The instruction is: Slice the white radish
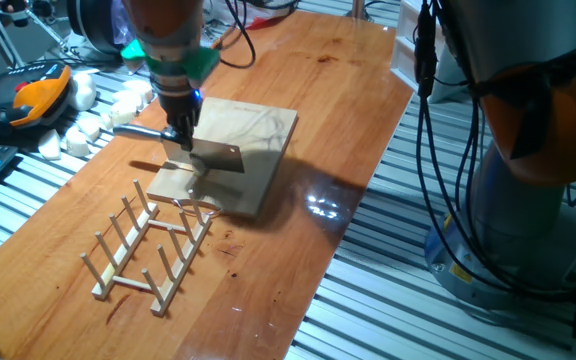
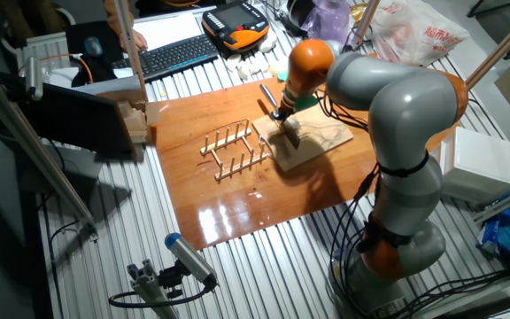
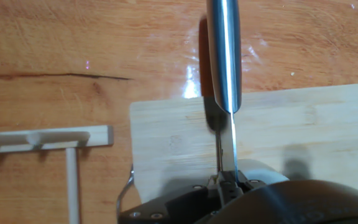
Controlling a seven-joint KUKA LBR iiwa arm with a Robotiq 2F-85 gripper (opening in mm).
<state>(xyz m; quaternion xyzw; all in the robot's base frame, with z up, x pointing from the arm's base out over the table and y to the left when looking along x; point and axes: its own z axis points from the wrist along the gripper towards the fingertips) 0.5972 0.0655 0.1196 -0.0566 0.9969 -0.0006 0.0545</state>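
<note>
The hand view looks straight down the knife (image 3: 227, 74): its metal handle runs up the frame and the thin blade edge meets the pale cutting board (image 3: 303, 130), with one end of the wooden rack (image 3: 48, 140) at the left. One fixed view shows instead the broad blade (image 1: 215, 153) side-on over the board (image 1: 258, 135), the whole rack (image 1: 148, 245) nearer the camera, and a heap of blocky white chunks (image 1: 88, 120) at the far edge of the wooden surface (image 1: 298, 270). The white radish can be made out on the board beside the blade. The claw (image 1: 180, 130) is pressed together on the knife, gripping it above the blade. The other fixed view shows the claw (image 2: 283, 115) bent low over the board.
</note>
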